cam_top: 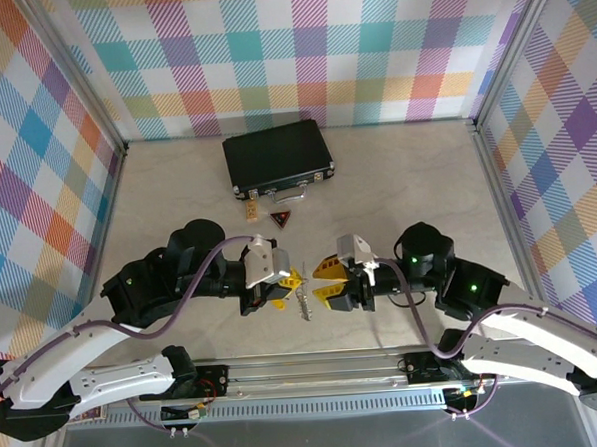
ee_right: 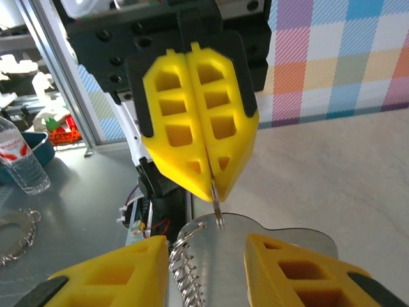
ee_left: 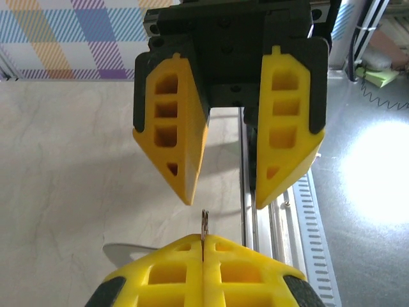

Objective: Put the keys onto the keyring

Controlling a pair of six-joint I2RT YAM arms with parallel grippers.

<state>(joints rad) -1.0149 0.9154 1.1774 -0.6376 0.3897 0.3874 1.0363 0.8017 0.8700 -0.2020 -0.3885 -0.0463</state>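
Two hands meet near the bench front rail. The left hand is clamped on the silvery toothed metal keyring; the right hand has its fingers apart just beside it. Bare bench surrounds them, with a closed black rectangular case far back.

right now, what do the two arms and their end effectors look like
The left arm and right arm have white lower links, black upper joints and a looping purple cable each. Small green lights glow on the right arm. The left end effector and right end effector carry yellow wedge-shaped fingers with rectangular cut-outs in black mounts.
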